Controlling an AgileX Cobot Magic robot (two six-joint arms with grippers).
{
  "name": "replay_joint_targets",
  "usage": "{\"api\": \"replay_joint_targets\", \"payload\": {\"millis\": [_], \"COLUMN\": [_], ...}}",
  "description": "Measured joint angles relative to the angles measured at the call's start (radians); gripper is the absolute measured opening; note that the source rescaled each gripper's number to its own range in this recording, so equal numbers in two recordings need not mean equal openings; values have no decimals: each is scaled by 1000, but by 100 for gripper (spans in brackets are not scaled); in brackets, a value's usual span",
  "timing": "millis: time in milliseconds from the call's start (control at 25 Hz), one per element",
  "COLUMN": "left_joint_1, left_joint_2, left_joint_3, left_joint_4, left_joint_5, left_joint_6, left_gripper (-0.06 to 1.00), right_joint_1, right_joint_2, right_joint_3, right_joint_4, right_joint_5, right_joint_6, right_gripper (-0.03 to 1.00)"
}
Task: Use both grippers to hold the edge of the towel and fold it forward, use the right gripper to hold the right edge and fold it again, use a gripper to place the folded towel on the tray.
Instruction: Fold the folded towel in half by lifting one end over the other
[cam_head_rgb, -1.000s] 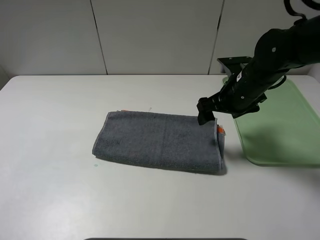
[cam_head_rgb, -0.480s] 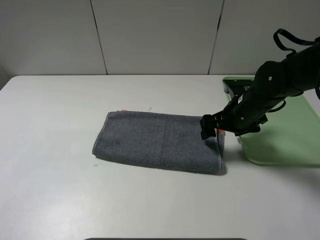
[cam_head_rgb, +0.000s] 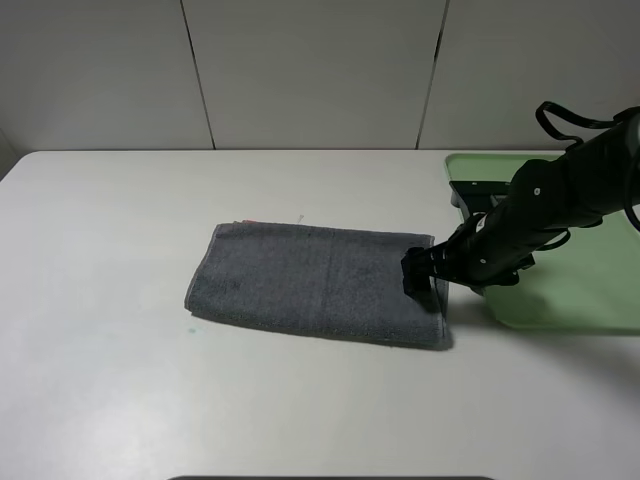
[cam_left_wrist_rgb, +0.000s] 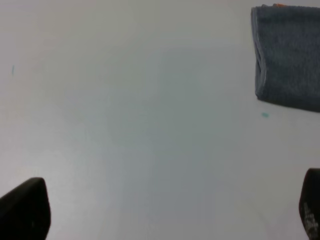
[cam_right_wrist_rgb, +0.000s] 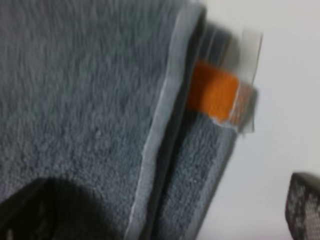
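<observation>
White desk (cam_head_rgb: 120, 380) carries the folded grey towel (cam_head_rgb: 310, 285) mid-surface, the right gripper (cam_head_rgb: 420, 279) low at its right edge beside the green tray (cam_head_rgb: 580, 292), jaws spread wide, gripping nothing, as with the left gripper (cam_left_wrist_rgb: 165, 212).

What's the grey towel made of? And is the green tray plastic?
The towel looks like soft terry cloth. Its grey face is fuzzy and matte, it has a thin pale stitched hem, and it lies in floppy layers at the folded edge. The tray is probably plastic. It is smooth and one even pale green, with rounded corners and a low moulded rim.
</observation>
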Motion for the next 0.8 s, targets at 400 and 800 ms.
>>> {"api": "replay_joint_targets", "payload": {"millis": [400,800], "left_joint_1": [0,0], "left_joint_2": [0,0], "left_joint_3": [0,0], "left_joint_4": [0,0], "left_joint_5": [-1,-1], "left_joint_6": [0,0], "left_gripper": [100,100], "right_joint_1": [0,-5], "right_joint_2": [32,33], "right_joint_3": [-6,-11], "right_joint_4": [12,83], "right_joint_5": [-60,-11], "right_joint_6": [-10,75], "right_gripper": [99,35]}}
